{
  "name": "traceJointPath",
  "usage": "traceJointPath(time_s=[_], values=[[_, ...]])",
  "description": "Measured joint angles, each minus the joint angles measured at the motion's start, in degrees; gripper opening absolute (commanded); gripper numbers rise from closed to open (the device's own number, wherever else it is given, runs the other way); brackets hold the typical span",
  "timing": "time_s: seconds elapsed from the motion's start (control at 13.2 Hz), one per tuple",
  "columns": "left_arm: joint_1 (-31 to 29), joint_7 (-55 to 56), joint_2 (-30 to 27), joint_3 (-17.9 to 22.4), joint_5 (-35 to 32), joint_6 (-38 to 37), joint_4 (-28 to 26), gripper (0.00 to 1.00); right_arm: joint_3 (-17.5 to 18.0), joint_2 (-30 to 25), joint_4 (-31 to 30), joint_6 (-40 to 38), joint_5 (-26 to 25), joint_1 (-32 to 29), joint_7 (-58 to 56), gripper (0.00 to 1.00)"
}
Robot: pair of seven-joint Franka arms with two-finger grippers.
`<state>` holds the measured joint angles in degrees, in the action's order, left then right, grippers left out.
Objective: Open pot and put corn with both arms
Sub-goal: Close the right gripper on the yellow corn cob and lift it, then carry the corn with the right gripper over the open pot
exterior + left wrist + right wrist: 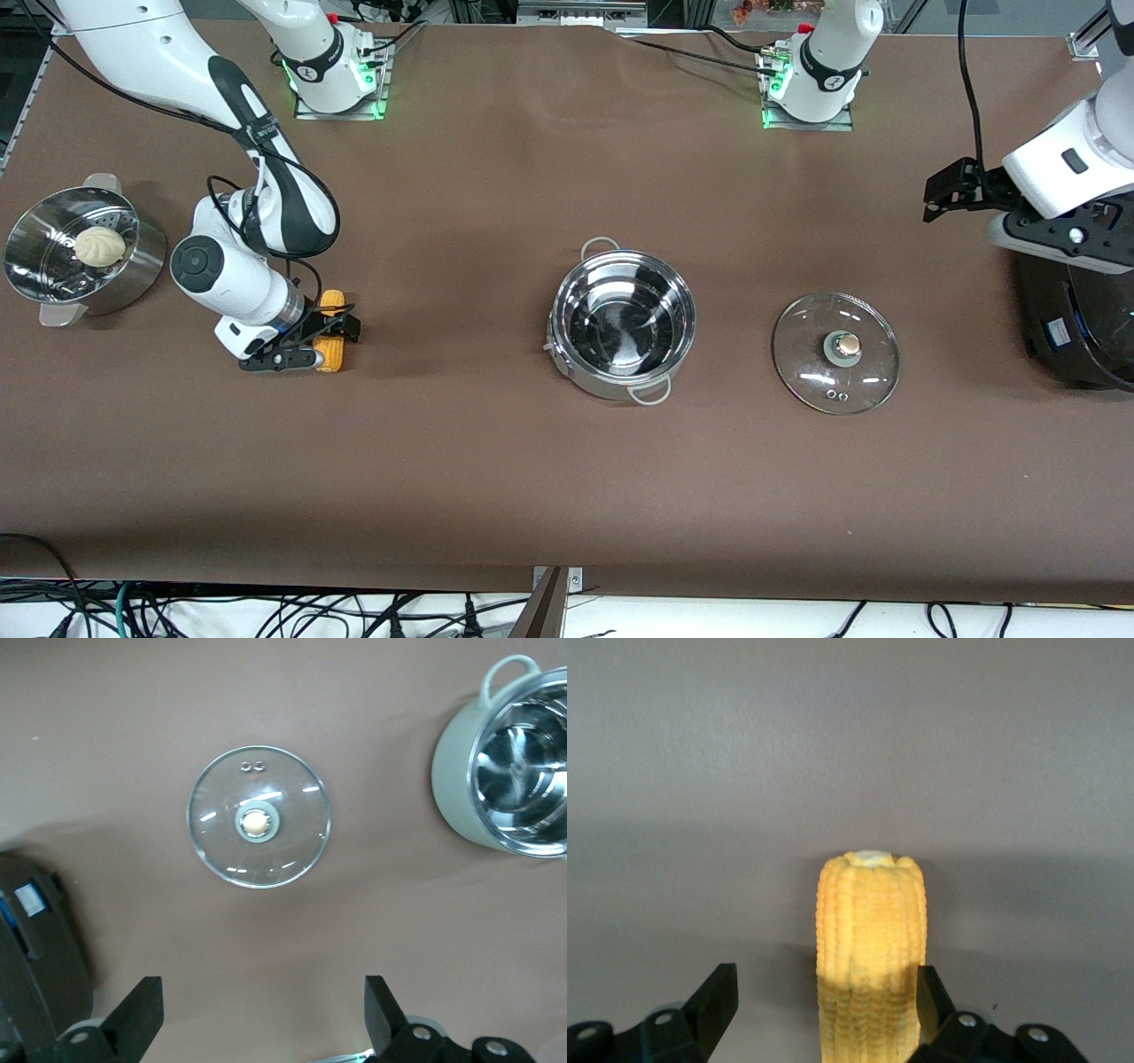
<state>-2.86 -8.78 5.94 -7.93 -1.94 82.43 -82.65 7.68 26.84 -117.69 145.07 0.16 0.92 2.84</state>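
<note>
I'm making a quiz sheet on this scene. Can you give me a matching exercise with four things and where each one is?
1. corn
2. lid
3. bun
4. pot

A. in the steamer basket
B. lidless, mid-table
C. between the open right gripper's fingers
D. flat on the table, toward the left arm's end

Pairs: 1-C, 2-D, 3-A, 4-B

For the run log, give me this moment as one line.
pot: open, empty | lid: on table beside pot | right gripper: open around corn on table | left gripper: open, moving high over table near black appliance

Glossy steel pot [624, 323], glass lid [835, 353]
</note>
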Motion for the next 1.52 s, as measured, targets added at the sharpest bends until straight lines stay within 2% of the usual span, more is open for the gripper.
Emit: traceJointPath(time_s=[0.15, 0.3, 0.46, 0.68, 0.83, 1.52], values=[[0.9, 0.0, -1.0, 2.7, 0.0, 4.6, -2.0, 1.0, 0.0, 0.1, -0.5, 0.4, 0.0, 0.0, -1.1, 0.61], [1.6, 1.5, -3.2, 3.9, 0.2, 8.1, -6.4, 1.0, 0.0, 0.4, -0.5, 0.4, 0.0, 0.0, -1.3, 0.37], [3.4, 6.8, -4.8, 4.8, 0.7, 9.5, -9.9, 1.0, 0.0, 0.6, -0.5, 0.6, 0.0, 0.0, -1.4, 0.21], [5.3, 10.9, -8.4, 5.0, 0.7, 12.8, -15.2, 1.0, 0.0, 0.6, 0.0, 0.5, -0.1, 0.0, -2.0, 0.2], [5.2, 10.9, -10.6, 5.6, 0.7, 13.5, -16.6, 1.0, 0.0, 0.6, 2.5, -2.7, -0.1, 0.0, -2.0, 0.2], [3.3, 10.3, -10.9, 6.5, 0.7, 13.4, -16.8, 1.0, 0.3, 1.1, 26.0, -31.1, -0.2, 6.0, 0.3, 0.21]])
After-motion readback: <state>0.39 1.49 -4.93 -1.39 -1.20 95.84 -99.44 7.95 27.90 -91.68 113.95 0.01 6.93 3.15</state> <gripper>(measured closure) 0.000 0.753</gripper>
